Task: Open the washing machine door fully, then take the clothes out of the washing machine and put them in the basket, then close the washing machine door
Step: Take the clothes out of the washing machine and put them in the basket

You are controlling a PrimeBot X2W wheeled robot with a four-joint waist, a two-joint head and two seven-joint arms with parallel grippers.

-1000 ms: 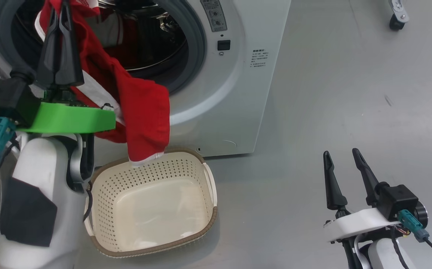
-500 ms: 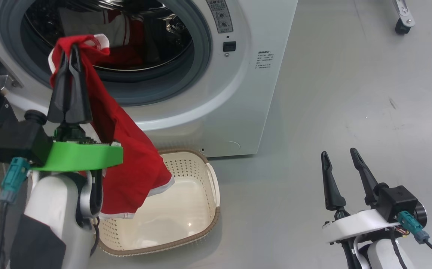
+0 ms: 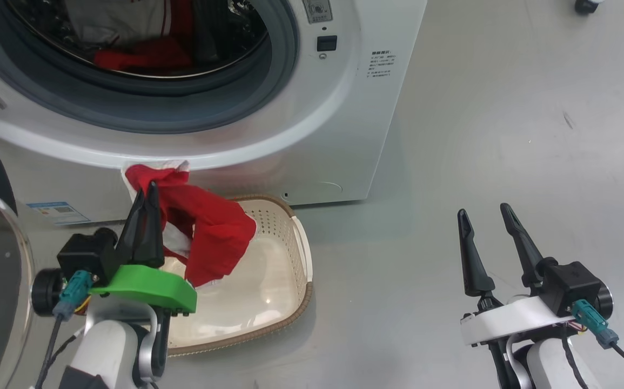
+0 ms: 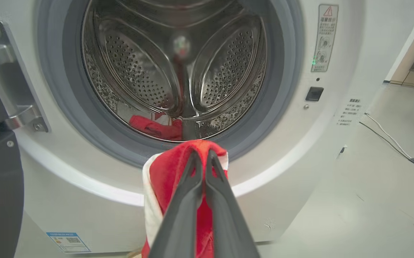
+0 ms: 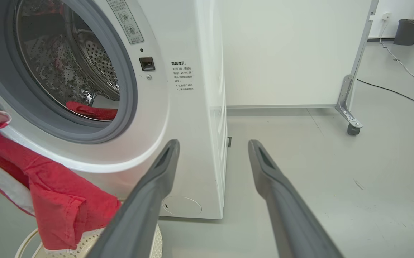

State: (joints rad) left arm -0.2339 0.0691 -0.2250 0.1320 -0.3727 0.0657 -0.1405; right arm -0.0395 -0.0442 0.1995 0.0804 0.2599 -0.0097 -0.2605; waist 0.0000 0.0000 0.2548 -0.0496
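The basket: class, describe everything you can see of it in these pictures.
The basket is a cream plastic rectangular tub with perforated walls, a brown woven-look rim and a white side handle. It stands upright on the grey floor before the washing machine. A red garment, pinched in the left end effector, hangs into it.

Views are showing one washing machine [image 3: 355,135], one basket [image 3: 284,229], two grippers (left gripper [image 3: 147,189], right gripper [image 3: 483,209]), one held red garment [image 3: 220,232], and uncountable clothes [image 3: 144,56] inside.
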